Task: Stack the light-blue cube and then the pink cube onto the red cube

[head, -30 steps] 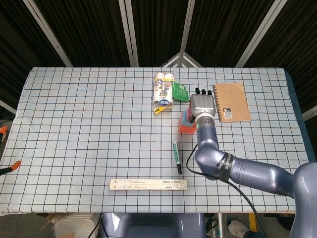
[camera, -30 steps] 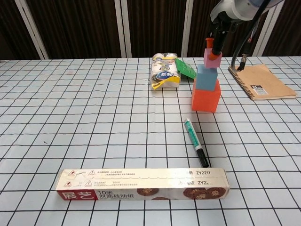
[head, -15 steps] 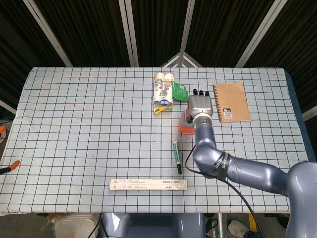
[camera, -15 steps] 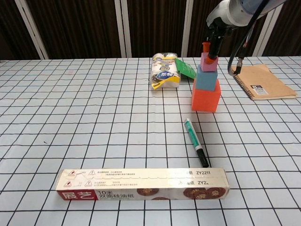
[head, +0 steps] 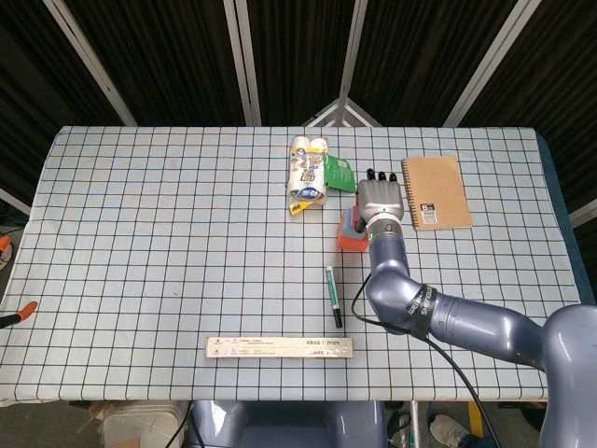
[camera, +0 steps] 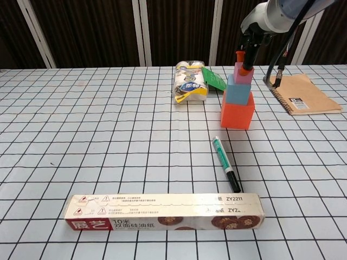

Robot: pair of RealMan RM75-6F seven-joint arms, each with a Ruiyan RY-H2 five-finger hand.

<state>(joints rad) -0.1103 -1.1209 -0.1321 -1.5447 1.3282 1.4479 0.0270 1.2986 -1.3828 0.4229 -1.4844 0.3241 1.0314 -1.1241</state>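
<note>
The red cube stands on the checked cloth, with the light-blue cube stacked on top of it. The small pink cube sits on the light-blue cube, shifted a little to the right. My right hand reaches down from above, and its fingertips still pinch the pink cube's top. In the head view my right hand covers most of the stack; only the red cube and a strip of the light-blue cube show at its left. My left hand shows only at the left edge of the head view.
A tissue pack and a green packet lie just behind and left of the stack. A brown notebook lies to the right. A green marker lies in front, and a long flat box sits near the front edge.
The pink cube was tilted and held just above the light-blue cube; now it has come down level onto it. My right hand shifted slightly with it.
</note>
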